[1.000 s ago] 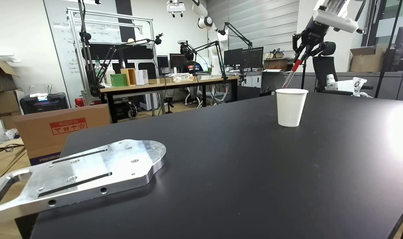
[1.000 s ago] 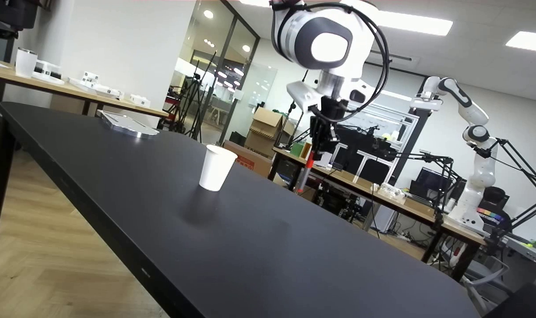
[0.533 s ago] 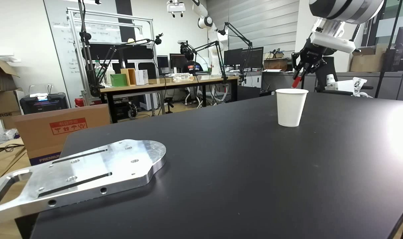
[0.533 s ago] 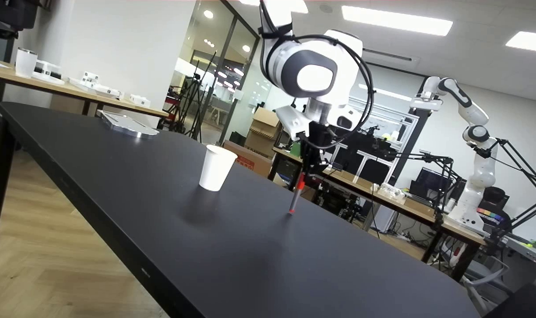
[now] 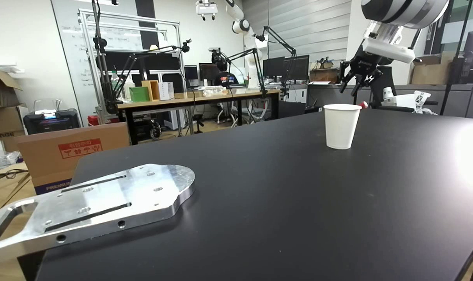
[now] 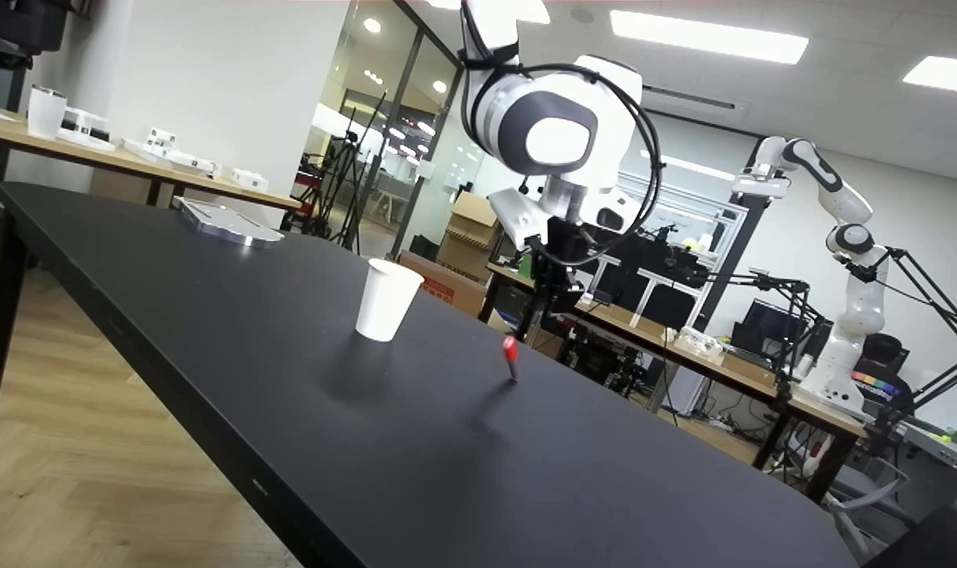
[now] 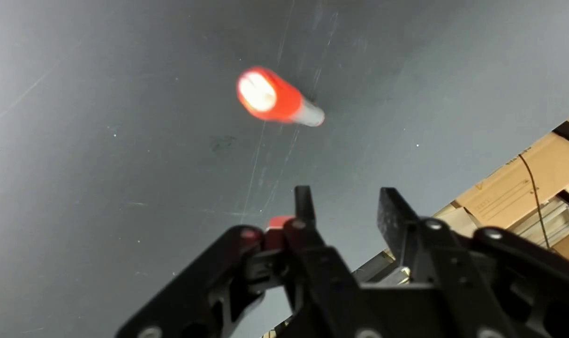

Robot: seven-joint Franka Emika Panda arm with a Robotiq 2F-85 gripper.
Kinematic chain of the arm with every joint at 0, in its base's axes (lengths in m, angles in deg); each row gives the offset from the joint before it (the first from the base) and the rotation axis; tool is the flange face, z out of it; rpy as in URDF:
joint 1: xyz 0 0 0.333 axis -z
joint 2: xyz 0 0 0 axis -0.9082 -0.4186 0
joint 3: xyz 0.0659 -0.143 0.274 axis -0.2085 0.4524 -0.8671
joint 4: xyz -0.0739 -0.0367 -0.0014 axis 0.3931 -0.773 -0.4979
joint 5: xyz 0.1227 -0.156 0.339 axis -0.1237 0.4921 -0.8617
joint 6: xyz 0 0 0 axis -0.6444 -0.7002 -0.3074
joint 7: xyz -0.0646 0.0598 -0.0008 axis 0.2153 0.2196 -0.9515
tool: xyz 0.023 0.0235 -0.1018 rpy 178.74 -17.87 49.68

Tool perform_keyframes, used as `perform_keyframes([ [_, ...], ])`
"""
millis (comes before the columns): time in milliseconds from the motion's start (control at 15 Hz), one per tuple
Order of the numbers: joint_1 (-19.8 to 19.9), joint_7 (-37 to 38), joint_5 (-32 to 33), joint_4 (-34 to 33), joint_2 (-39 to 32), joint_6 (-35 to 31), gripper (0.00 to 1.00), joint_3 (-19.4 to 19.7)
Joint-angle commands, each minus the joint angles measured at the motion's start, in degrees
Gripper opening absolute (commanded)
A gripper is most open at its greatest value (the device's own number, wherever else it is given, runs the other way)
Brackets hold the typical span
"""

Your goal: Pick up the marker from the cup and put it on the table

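At the table (image 6: 604,473), a red-and-grey marker (image 7: 282,101) tilts near the parted, empty gripper (image 7: 344,197); a cup (image 6: 385,306) stands nearby.

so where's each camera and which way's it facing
An exterior view: low, near the plate, looking toward the cup; arm and gripper show.
An exterior view: tilted, far from the plate, facing along the table; arm and gripper show.
Wrist view: on the arm, facing down at the marker; fingers show.
Both exterior views share plate, cup, marker, arm.

ceiling lights (image 6: 708,37) glow above a herringbone wood floor (image 6: 91,450).
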Motion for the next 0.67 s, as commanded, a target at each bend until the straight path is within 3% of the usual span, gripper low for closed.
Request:
perform_keyframes([
  [0,1.45,1.06,0.80,-0.13,1.29,0.69,0.73,-1.70],
  [267,1.90,0.58,0.53,0.46,3.38,1.55,1.00,-2.46],
  [467,1.76,0.38,1.74,1.10,4.62,4.45,1.00,-1.84],
  [600,1.45,0.62,1.48,0.02,3.19,2.98,1.00,-1.96],
])
